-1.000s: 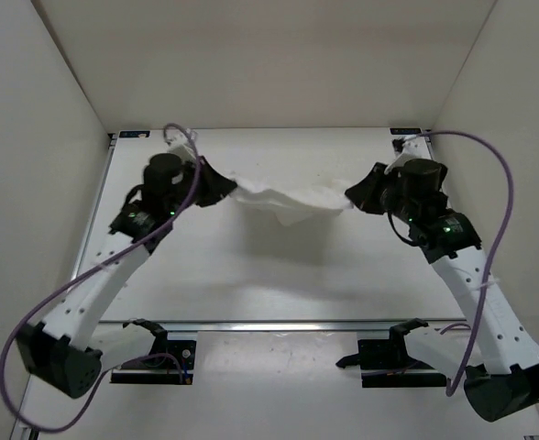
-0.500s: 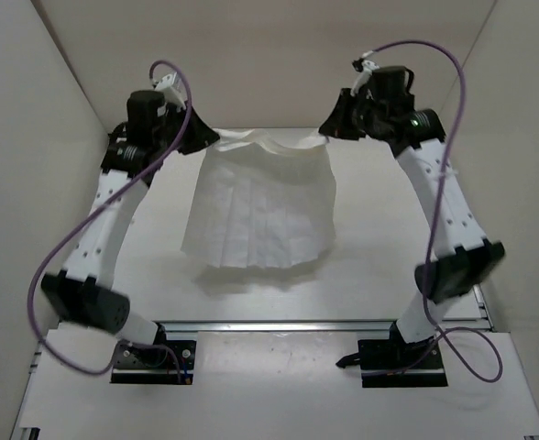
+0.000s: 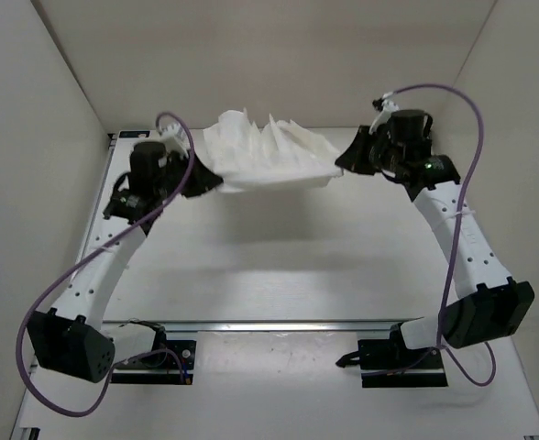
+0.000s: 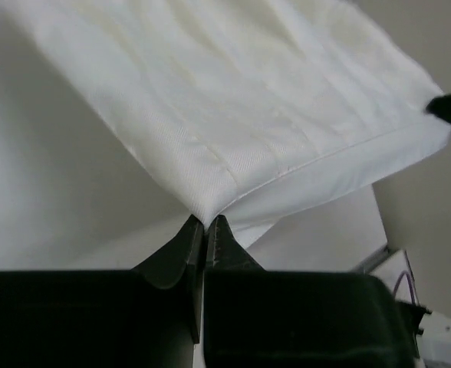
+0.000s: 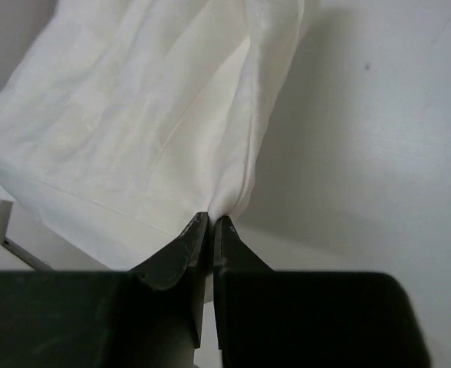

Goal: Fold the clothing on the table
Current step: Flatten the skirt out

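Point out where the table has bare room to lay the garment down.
The middle of the table is bare, bordered by the left arm, the right arm, the near rail and the clothing beyond. Crowded: the far strip, where the left gripper and right gripper hold the clothing stretched above it.

**Clothing held up over the far table**

White pleated clothing (image 3: pixel 269 156) is stretched between my left gripper (image 4: pixel 205 226) and right gripper (image 5: pixel 212 222), each pinching one corner. The far part stands up in peaked folds. It hangs above the white table (image 3: pixel 279 266), with its shadow beneath.
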Robot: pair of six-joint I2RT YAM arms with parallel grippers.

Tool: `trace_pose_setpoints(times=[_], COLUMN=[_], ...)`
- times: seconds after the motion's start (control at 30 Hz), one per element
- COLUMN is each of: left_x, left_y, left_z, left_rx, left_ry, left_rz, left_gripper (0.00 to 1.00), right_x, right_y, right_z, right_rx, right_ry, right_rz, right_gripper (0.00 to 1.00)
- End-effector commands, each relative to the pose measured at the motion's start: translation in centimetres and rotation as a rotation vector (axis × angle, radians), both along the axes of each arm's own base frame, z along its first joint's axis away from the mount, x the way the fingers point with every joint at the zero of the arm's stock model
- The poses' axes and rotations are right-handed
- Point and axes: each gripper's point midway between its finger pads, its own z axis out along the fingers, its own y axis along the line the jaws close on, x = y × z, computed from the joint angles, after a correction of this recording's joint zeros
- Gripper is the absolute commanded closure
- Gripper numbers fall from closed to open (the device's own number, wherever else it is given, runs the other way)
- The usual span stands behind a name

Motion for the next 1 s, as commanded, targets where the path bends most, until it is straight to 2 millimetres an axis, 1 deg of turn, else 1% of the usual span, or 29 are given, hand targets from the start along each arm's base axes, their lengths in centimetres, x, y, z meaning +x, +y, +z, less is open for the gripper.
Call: trace_pose_setpoints(times=[0.0,0.03,0.07,0.1,0.13,0.17,0.2,0.23,0.27,0.3,0.33,0.37,0.4,0.43,0.47,0.5,0.57,0.6,0.63,0.67,0.73,0.8,0.9,0.93,0.97], left_x=[-1.4,-2.9,-4.5,-5.5,-7.0,-8.3,-8.8,-9.9,-10.8,-11.1,-11.9,-12.2,-12.8,-13.0,-13.6,-13.8,-14.8,-15.1,-15.4,-16.0,-16.6,-17.4,-17.8,-17.8,-18.1], left_y=[1.5,1.7,1.9,1.6,1.6,1.6,1.7,1.7,1.8,1.8,2.0,2.1,2.3,2.3,2.3,2.5,2.0,2.0,1.6,1.4,1.1,1.1,0.8,0.7,0.4], left_z=[-11.3,-14.6,-17.7,-18.7,-20.9,-22.3,-22.9,-24.0,-24.6,-24.8,-25.2,-25.0,-25.5,-25.3,-25.5,-25.4,-25.6,-25.9,-25.8,-26.1,-26.6,-27.8,-28.5,-28.5,-28.9], left_rx=[0.025,0.03,0.043,0.042,0.054,0.058,0.056,0.064,0.065,0.061,0.061,0.053,0.057,0.048,0.043,0.04,0.039,0.045,0.049,0.052,0.053,0.063,0.075,0.071,0.074], left_ry=[0.198,0.254,0.312,0.331,0.368,0.388,0.402,0.414,0.427,0.433,0.439,0.424,0.438,0.428,0.433,0.427,0.442,0.45,0.442,0.456,0.465,0.503,0.519,0.517,0.532], left_rz=[0.072,0.075,0.072,0.058,0.051,0.042,0.048,0.031,0.026,0.027,0.029,0.036,0.042,0.048,0.048,0.054,0.039,0.04,0.029,0.019,0.007,0.005,0.0,-0.002,-0.014], left_gripper=[1.0,1.0,1.0,0.92,0.81,0.56,0.48,0.47,0.44,0.39,0.36,0.36,0.35,0.34,0.34,0.34,0.34,0.34,0.35,0.34,0.34,0.33,0.33,0.34,0.34], right_x=[-1.6,-2.4,-4.2,-5.2,-6.8,-8.5,-9.7,-10.0,-11.2,-12.2,-12.6,-13.2,-13.7,-14.0,-14.6,-15.0,-16.0,-16.4,-16.8,-17.0,-17.9,-18.3,-18.6,-18.8,-18.5], right_y=[-0.6,-0.4,-0.4,-0.4,-0.1,-0.2,-0.4,-0.9,-0.9,-1.1,-1.4,-1.2,-1.8,-1.9,-2.1,-2.0,-2.4,-2.1,-2.2,-2.2,-2.5,-2.3,-1.9,-1.6,-1.5], right_z=[-11.3,-12.7,-15.5,-16.4,-19.0,-20.8,-21.7,-21.8,-22.9,-23.5,-23.7,-23.9,-24.7,-24.7,-25.7,-26.2,-27.4,-27.5,-27.9,-28.1,-29.2,-29.5,-29.9,-30.1,-30.2], right_rx=[-0.012,-0.022,-0.023,-0.025,-0.051,-0.073,-0.094,-0.109,-0.105,-0.097,-0.075,-0.073,-0.074,-0.063,-0.056,-0.051,-0.085,-0.092,-0.104,-0.106,-0.116,-0.104,-0.098,-0.094,-0.09], right_ry=[0.239,0.267,0.335,0.361,0.419,0.464,0.478,0.466,0.495,0.504,0.499,0.495,0.505,0.506,0.525,0.542,0.577,0.582,0.589,0.596,0.622,0.63,0.633,0.641,0.634], right_rz=[-0.047,-0.042,-0.051,-0.056,-0.046,-0.045,-0.053,-0.079,-0.078,-0.08,-0.098,-0.088,-0.109,-0.116,-0.113,-0.106,-0.113,-0.106,-0.108,-0.111,-0.12,-0.119,-0.103,-0.099,-0.096], right_gripper=[1.0,1.0,1.0,1.0,0.99,0.86,0.73,0.69,0.62,0.56,0.51,0.48,0.47,0.47,0.47,0.47,0.47,0.46,0.46,0.46,0.46,0.46,0.47,0.5,0.51])
